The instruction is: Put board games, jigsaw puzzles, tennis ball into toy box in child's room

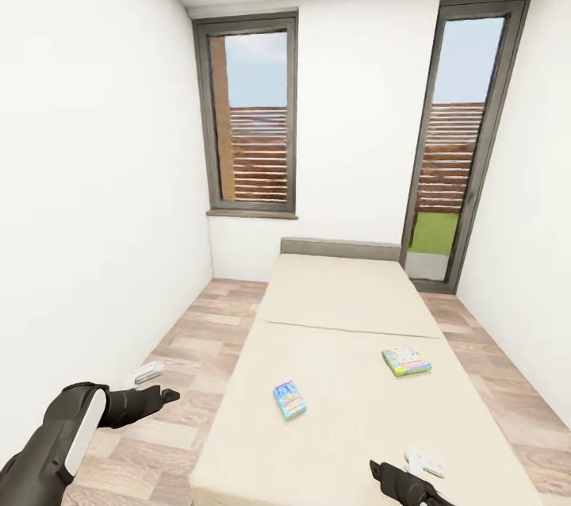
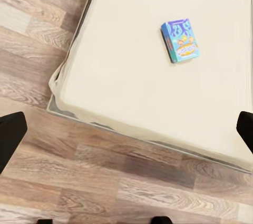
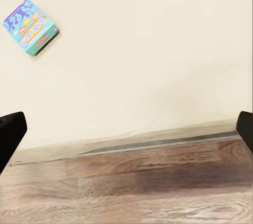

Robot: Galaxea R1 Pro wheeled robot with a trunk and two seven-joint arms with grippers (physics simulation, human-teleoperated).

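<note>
Fingers on both grippers, left and right, are spread wide and empty. Two games lie on the bed: blue mid-bed, green nearer its right edge. Roll closer, then lower squarely over the blue one.

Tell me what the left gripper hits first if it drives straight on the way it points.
Probably the bed mattress near its corner, short of the blue board game; depth is uncertain.
</note>
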